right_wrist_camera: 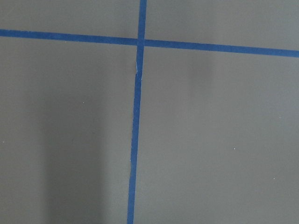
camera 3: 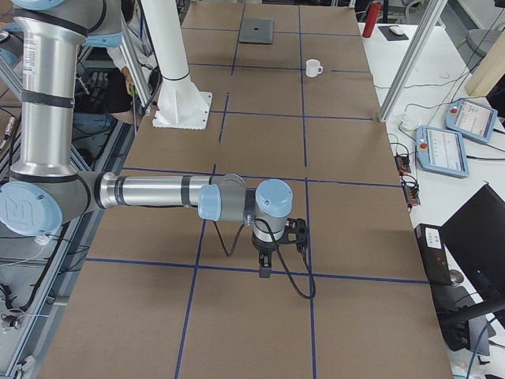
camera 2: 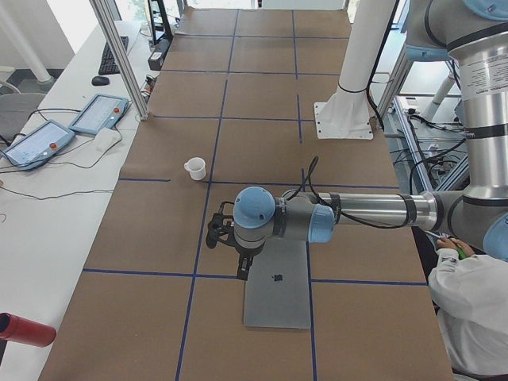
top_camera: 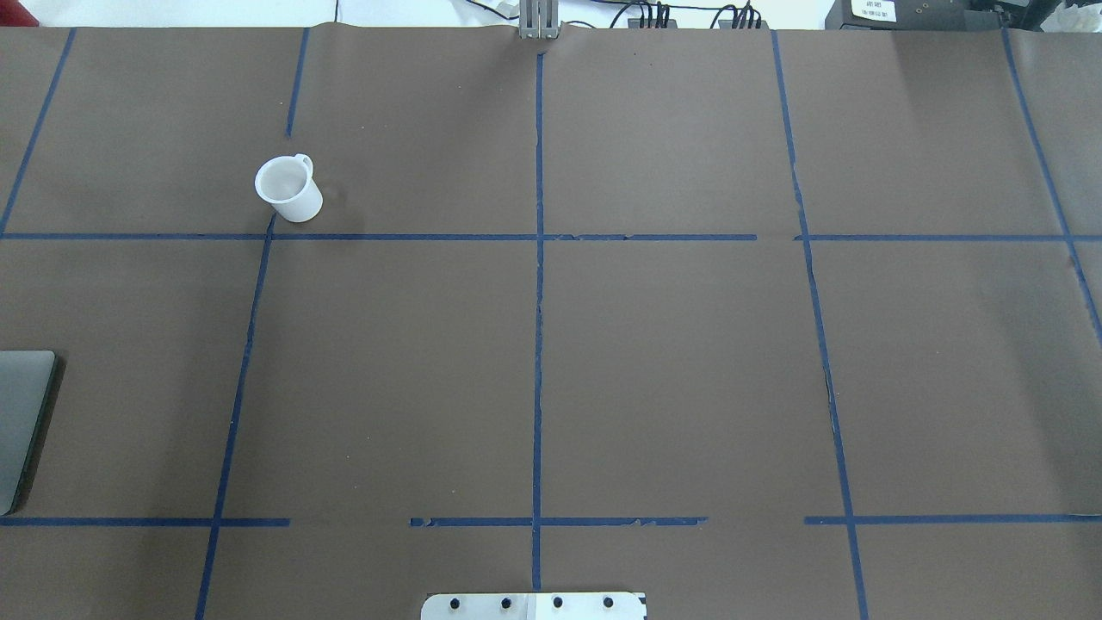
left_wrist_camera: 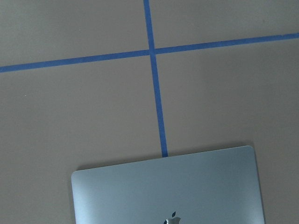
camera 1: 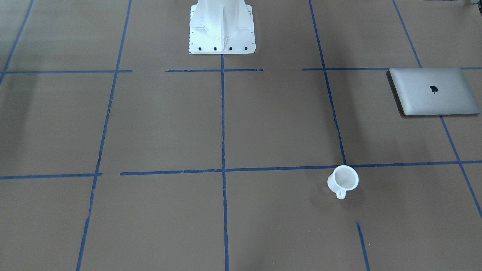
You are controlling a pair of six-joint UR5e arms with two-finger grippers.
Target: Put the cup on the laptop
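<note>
White cup [camera 1: 343,180] upright on brown bench [camera 1: 150,124], robot's left half, toward operators' edge, handle facing that edge. Closed silver laptop [camera 1: 433,91] flat at bench's left end, well apart from cup. Left gripper [camera 2: 243,270] hangs above laptop's long edge on operators' side; right gripper [camera 3: 265,267] above bare bench toward right end. Finger spread of both: cannot tell

I get the laptop [top_camera: 21,422] only as a strip at the overhead view's left edge, and the left wrist view's bottom edge cuts it off too. The left gripper [camera 2: 245,270] and right gripper [camera 3: 265,268] show only from the side, so I cannot tell how their jaws stand.
</note>
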